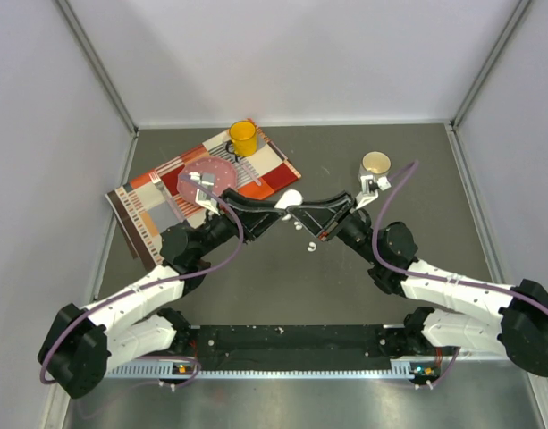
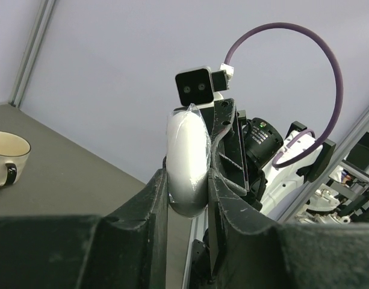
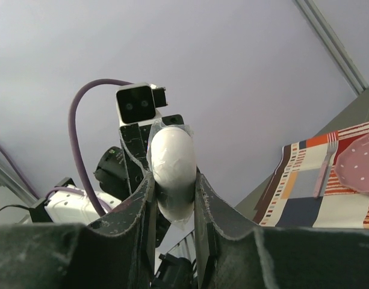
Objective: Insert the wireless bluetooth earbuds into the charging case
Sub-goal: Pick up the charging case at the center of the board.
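**A:** What does the left gripper [image 2: 187, 180] have?

**B:** It is clamped on the charging case [image 2: 187, 153], a glossy white oval standing on end. One finger presses each broad side.

**A:** And the right gripper [image 3: 172, 186]?

**B:** It is clenched on the same case from the opposite end. In the top view the two tools meet nose to nose over the middle of the table [image 1: 417, 295]. The left one reaches in from 8 o'clock and the right one from 4 o'clock, with the case pinched between them. In both wrist views it reads as one smooth, closed shell.

**A:** Where are the buds?

**B:** Two white earbuds [image 1: 310, 248] lie on the dark surface near the case, at about 6 and 5 o'clock from it, out of the case. I cannot make out the black pair against the table.

**A:** What else is there?

**B:** A striped placemat [image 1: 139, 210] lies at 10 o'clock from the case. On it are a pink plate [image 1: 215, 172] and a fork [image 3: 324, 164], with a yellow mug [image 1: 243, 137] at its far corner. A beige cup [image 1: 375, 164] stands at 2 o'clock, close behind the right wrist.
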You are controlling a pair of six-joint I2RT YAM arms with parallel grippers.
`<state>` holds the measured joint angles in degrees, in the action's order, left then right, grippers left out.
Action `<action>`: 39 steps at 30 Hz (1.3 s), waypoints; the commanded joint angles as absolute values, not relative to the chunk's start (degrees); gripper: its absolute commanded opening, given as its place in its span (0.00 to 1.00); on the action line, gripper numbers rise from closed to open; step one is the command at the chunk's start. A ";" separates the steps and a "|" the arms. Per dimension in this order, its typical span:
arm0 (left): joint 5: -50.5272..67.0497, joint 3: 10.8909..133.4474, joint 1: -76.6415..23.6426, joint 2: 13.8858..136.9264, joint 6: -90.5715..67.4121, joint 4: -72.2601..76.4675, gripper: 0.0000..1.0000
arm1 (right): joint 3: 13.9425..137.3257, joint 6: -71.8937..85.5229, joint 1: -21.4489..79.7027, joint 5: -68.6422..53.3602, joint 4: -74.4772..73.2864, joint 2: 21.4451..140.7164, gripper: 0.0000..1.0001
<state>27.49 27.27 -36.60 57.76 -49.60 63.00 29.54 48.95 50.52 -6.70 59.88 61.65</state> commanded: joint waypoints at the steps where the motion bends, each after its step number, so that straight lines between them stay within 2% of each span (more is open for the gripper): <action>1: 27.25 29.71 -37.00 57.83 -47.90 64.08 0.00 | 29.27 48.60 51.24 -7.03 62.40 60.82 0.02; 2: 27.42 29.71 -37.00 57.83 -47.81 63.64 0.00 | 29.27 48.78 51.24 -7.03 62.23 60.91 0.17; 4: 27.95 29.53 -37.00 57.57 -47.11 63.02 0.00 | 29.36 48.87 51.24 -7.03 61.96 60.73 0.32; 5: 28.04 29.44 -37.09 57.57 -46.85 62.67 0.00 | 29.36 48.78 51.24 -7.03 61.61 60.65 0.50; 8: 28.65 29.18 -37.00 56.08 -45.27 60.57 0.00 | 29.53 47.73 51.24 -5.98 59.25 58.81 0.71; 11: 27.96 29.18 -37.00 53.63 -41.76 54.68 0.00 | 30.76 45.54 51.15 -4.57 52.16 55.56 0.82; 14: 27.16 28.91 -36.91 50.55 -37.02 48.01 0.00 | 33.74 42.64 51.24 -3.34 43.28 53.01 0.86; 16: 27.25 31.02 -36.91 48.88 -31.48 40.91 0.00 | 38.21 40.62 51.15 -0.98 29.41 50.98 0.88; 17: 27.42 31.81 -36.91 47.82 -29.55 35.04 0.00 | 40.23 39.30 51.15 -0.18 23.79 50.72 0.92; 18: 27.86 33.56 -36.91 47.38 -26.05 31.85 0.00 | 45.04 39.55 51.15 5.39 10.51 51.23 0.93; 20: 27.77 34.97 -36.91 46.24 -23.13 25.88 0.00 | 49.64 40.51 51.15 7.55 1.79 52.20 0.93; 29: 26.19 39.46 -37.00 44.56 -12.40 15.03 0.00 | 53.26 61.06 51.15 1.77 -4.12 55.88 0.91; 36: 26.28 40.78 -37.00 44.56 -9.85 12.40 0.00 | 52.56 66.70 51.24 0.26 -1.51 58.80 0.90; 39: 26.63 40.96 -37.00 44.65 -9.49 12.13 0.00 | 51.24 68.20 51.24 0.52 -0.44 58.62 0.81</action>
